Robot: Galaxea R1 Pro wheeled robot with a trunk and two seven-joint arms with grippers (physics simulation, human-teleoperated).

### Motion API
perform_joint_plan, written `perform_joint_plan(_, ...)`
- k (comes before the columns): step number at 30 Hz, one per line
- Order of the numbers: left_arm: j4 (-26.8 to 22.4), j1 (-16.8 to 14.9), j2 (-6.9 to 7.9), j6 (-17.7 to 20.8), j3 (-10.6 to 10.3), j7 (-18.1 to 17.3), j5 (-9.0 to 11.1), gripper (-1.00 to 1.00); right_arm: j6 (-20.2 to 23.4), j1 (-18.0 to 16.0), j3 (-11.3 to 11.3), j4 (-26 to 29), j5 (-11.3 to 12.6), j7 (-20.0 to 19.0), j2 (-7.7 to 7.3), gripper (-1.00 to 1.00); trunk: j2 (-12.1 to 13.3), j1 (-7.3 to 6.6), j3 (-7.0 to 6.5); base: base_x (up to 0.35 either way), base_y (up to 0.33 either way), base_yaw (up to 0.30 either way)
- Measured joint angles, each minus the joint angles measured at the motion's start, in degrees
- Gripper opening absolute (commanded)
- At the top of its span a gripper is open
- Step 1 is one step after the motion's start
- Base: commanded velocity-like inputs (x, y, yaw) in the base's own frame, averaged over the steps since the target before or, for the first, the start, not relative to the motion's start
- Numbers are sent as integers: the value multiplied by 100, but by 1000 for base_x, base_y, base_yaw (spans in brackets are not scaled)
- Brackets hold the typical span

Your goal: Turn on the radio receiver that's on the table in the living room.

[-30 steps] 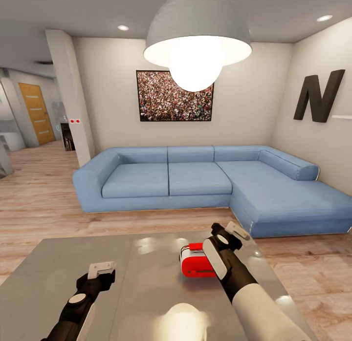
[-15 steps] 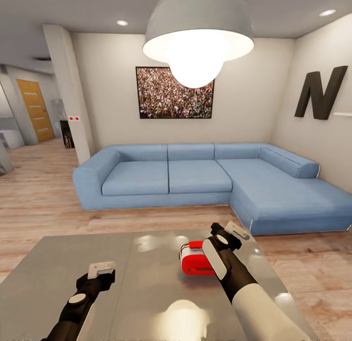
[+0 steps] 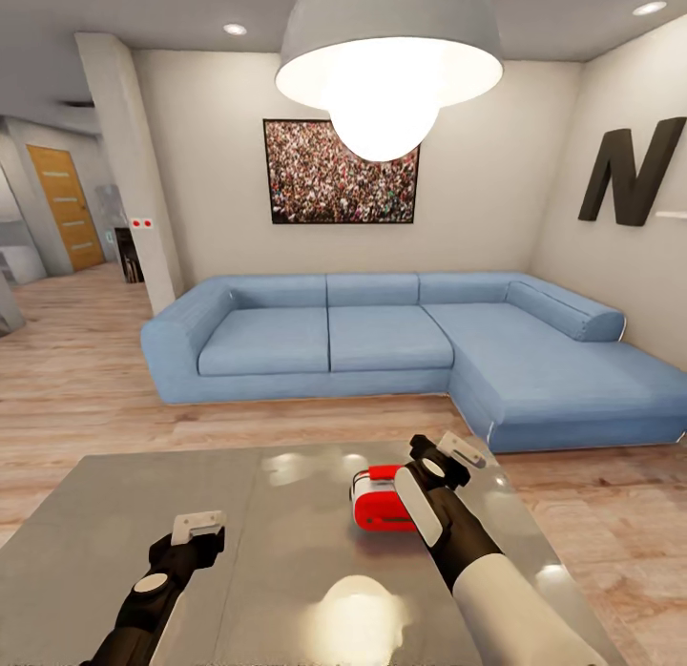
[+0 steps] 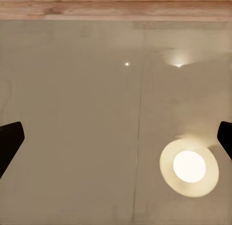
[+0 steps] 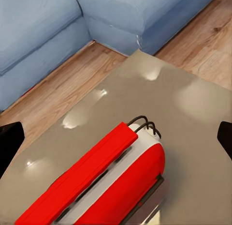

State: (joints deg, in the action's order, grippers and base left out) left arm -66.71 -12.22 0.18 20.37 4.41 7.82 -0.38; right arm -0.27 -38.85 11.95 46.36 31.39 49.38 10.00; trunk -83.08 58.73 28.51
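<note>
The radio receiver [image 3: 380, 500], a small red box with white trim, lies on the glossy grey table [image 3: 277, 551] toward its right side. My right gripper [image 3: 450, 456] hovers just to the radio's right and a little above it. In the right wrist view the radio [image 5: 104, 184] lies close below, its wire loop [image 5: 145, 122] at the far end, and the right gripper [image 5: 116, 138] is open with nothing between its fingertips [image 5: 9, 140]. My left gripper [image 3: 198, 526] hangs over the table's left half, open over the bare table top [image 4: 87, 113].
A blue L-shaped sofa [image 3: 382, 346] stands beyond the table across pale wood floor [image 3: 86, 408]. A white dome lamp [image 3: 386, 65] hangs overhead and reflects on the table. A crowd photo [image 3: 341, 172] and a dark wall letter [image 3: 632, 173] hang on the walls.
The picture around my arms has shifted a little upward, so the camera has moved. Both arms keep their places in the picture, while the radio has shifted slightly upward with the table.
</note>
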Motion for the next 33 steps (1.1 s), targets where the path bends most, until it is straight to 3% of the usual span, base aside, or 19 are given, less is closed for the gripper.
perform_joint_plan(8, 6, 0, 0, -2, 6, 0, -5, 100, 1, 0, 121, -4, 7, -289, 0, 100, 0, 0, 74, 0, 0, 0)
perform_joint_plan(33, 8, 0, 1, -2, 7, 0, -5, 100, 7, 0, 134, -4, 8, -326, 0, 100, 0, 0, 303, 0, 0, 0)
